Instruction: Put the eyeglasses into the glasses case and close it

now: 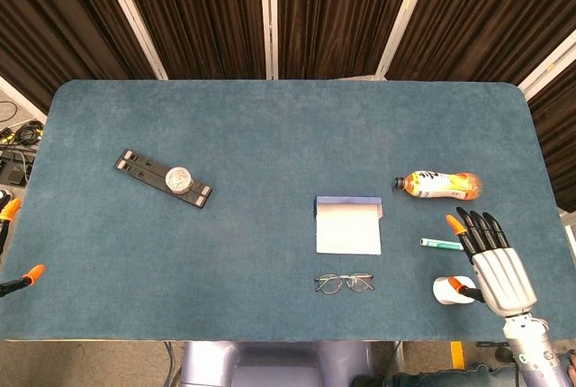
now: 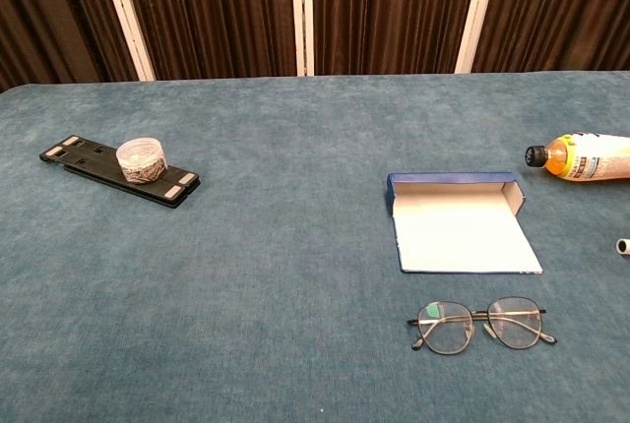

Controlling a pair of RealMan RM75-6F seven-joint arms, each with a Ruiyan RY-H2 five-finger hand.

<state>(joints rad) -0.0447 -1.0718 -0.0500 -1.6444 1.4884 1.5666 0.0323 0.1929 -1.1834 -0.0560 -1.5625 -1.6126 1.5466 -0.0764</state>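
Observation:
The eyeglasses, thin dark wire frames, lie flat on the blue cloth near the table's front edge. Just behind them the blue glasses case lies open, its pale inside facing up. My right hand hovers at the front right, fingers stretched out and apart, holding nothing, well to the right of the glasses. Of my left hand only orange fingertips show at the far left edge of the head view, off the table. The chest view shows neither hand.
An orange drink bottle lies on its side right of the case. A small teal pen-like item and a white object sit beside my right hand. A black strip bearing a round jar lies at left.

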